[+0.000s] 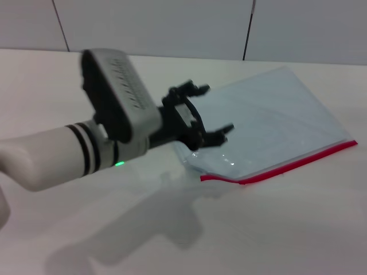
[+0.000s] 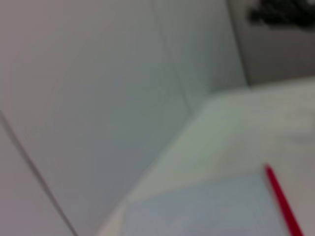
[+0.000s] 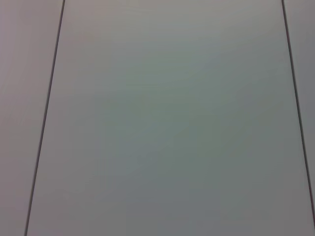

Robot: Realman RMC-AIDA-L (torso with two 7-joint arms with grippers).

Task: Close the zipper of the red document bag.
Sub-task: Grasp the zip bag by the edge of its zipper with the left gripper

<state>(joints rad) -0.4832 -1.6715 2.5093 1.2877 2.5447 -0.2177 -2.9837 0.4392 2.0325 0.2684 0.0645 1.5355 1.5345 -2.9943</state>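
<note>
The red document bag [image 1: 275, 129] lies flat on the white table, a translucent pale blue pouch set at an angle right of centre. Its zipper [image 1: 287, 166], a thin bright red strip, runs along the near long edge. My left gripper [image 1: 213, 109] hovers over the bag's left corner with its black fingers spread open and nothing between them. In the left wrist view the bag [image 2: 206, 209] and one end of the red zipper [image 2: 283, 201] show against the table. The right gripper is out of view; its wrist camera sees only a panelled wall.
A white table [image 1: 269, 229] carries the bag, with a grey panelled wall [image 1: 172, 28] behind it. My left arm [image 1: 63, 152] reaches in from the left and casts a shadow on the table below it.
</note>
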